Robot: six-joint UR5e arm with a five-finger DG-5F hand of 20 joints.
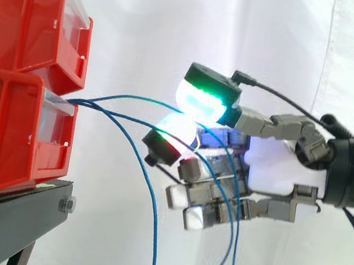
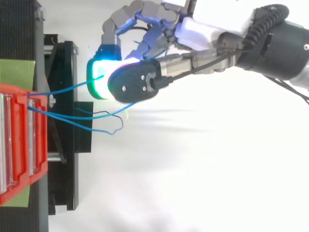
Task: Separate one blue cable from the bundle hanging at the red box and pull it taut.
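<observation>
The one blue cable [image 1: 136,97] ran out from the hand's fingertips toward the red bin [image 1: 12,129] opposite, rising in a shallow arch rather than a straight line, so it looked not yet taut. It was a thin, light, limp strand, probably slick in its sheath, likely to slide through a loose pinch and to kink if bent sharply; the best hold seemed a firm pad-to-pad nip near where it was taken, well out from the bin. The hand [image 1: 272,162] was closed on it, the strand nipped between the green-glowing pad [image 1: 203,98] above and the pale pad under it. Below the fingertips the rest of the bundle [image 1: 152,208] drooped loose, some strands trailing across the curled fingers. Beneath the bin stood the black stand [image 1: 13,215].
</observation>
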